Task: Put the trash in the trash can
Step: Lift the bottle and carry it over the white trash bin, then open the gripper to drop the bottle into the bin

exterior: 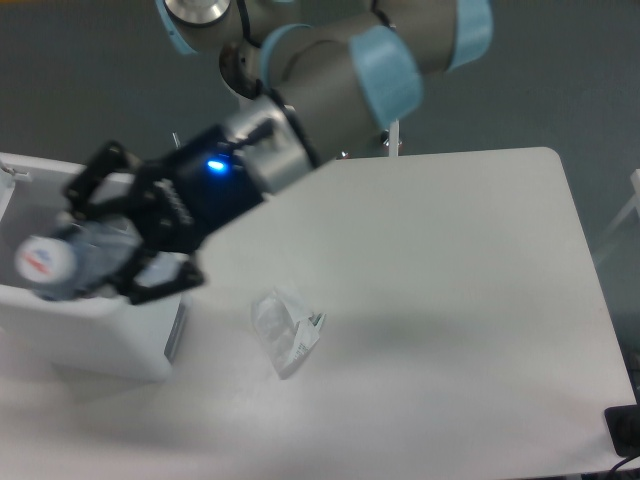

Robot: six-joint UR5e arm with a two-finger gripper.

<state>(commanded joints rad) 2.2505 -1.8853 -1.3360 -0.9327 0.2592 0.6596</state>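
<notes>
My gripper (85, 250) is shut on the crushed clear plastic bottle (62, 265), whose pale cap with a red mark faces the camera. It hangs high over the opening of the white trash can (60, 330) at the left, hiding most of the can's inside and its rim. The other piece of trash, a crumpled clear-white wrapper (285, 328), lies on the white table (450, 330) to the right of the can, apart from the gripper.
The arm's base column (245, 80) stands at the table's far edge behind the gripper. A dark object (625, 430) sits off the table's lower right corner.
</notes>
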